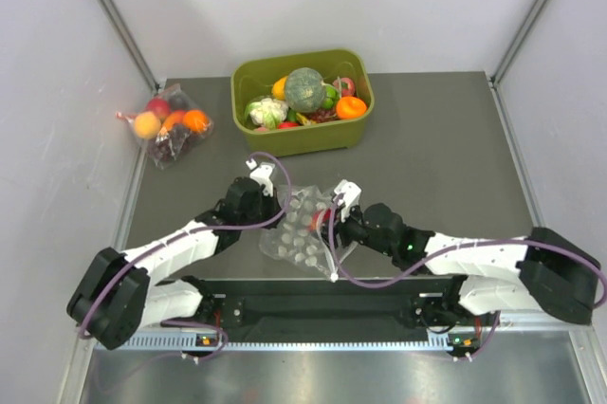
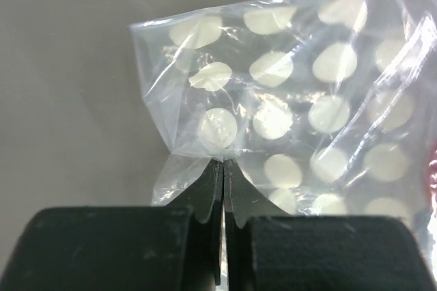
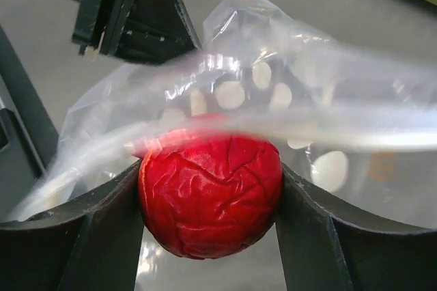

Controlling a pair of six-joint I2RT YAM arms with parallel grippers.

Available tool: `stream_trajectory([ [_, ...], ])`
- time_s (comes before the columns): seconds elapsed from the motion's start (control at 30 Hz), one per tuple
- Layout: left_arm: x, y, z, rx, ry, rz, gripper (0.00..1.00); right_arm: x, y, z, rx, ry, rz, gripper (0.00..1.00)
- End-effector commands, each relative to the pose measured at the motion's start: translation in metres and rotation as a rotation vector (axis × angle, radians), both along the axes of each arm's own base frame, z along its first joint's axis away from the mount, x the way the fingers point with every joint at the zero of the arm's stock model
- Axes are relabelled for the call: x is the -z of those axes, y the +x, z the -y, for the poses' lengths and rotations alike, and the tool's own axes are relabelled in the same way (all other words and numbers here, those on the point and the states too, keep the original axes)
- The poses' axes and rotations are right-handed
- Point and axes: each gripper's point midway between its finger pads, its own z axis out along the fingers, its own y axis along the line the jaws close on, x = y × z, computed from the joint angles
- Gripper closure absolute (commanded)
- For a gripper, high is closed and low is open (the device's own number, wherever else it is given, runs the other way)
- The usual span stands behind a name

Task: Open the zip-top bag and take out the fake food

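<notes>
So here's the situation: the zip-top bag [image 1: 302, 229] (the clear one with the white dots) is in the middle of the tabletop [image 1: 446, 148], toward the near edge. It sits between the two arms, crumpled up rather than flat. The left hand [image 2: 220, 167] is pinched all the way closed on the bag's left edge, with a fold of plastic caught right at its tips. The right hand [image 3: 210, 195] comes in from the right and has a red fruit [image 3: 205, 209] squeezed between its two fingers. Its jaws are partway apart, one finger pressed against each side of the fruit. The fruit's skin looks wrinkly up close. A flap of the bag lies over the top of it while its lower half shows bare, so I honestly can't tell if it's fully out of the bag or just at the mouth.

At the far side there's a green tub [image 1: 303, 141] with more toy produce in it. There's a dark green pumpkin [image 1: 304, 88] in the middle, an orange fruit [image 1: 351, 107] at the right end and a white cauliflower [image 1: 266, 112] at the left end. Well off to the far left, by the wall, lies a smaller clear bag [image 1: 173, 124] holding orange and red fruit and something dark.
</notes>
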Motion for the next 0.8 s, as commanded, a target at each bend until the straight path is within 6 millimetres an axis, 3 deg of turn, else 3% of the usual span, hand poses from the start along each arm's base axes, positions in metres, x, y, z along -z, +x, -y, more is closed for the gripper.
stream_trajectory([
  [0.0,-0.018,0.011,-0.007,-0.060,-0.025,0.048,1.00,-0.007,-0.012,0.010,0.014,-0.004,-0.006,0.74],
  [0.17,-0.034,0.017,-0.018,-0.097,-0.016,0.080,1.00,-0.005,-0.022,0.032,0.044,-0.039,-0.028,0.74],
  [0.2,-0.036,0.018,-0.021,-0.105,-0.018,0.088,1.00,-0.013,-0.023,0.036,0.053,-0.022,-0.021,0.74],
  [0.4,-0.033,0.019,-0.044,-0.182,0.019,0.054,1.00,-0.012,-0.024,0.066,0.144,-0.049,-0.036,0.75],
  [0.53,-0.046,0.022,-0.054,-0.230,-0.001,0.083,1.00,-0.009,-0.023,0.088,0.208,-0.091,-0.044,0.74],
  [0.77,-0.045,0.024,-0.064,-0.279,0.017,0.082,1.00,-0.056,-0.013,0.112,0.321,-0.052,0.017,0.74],
])
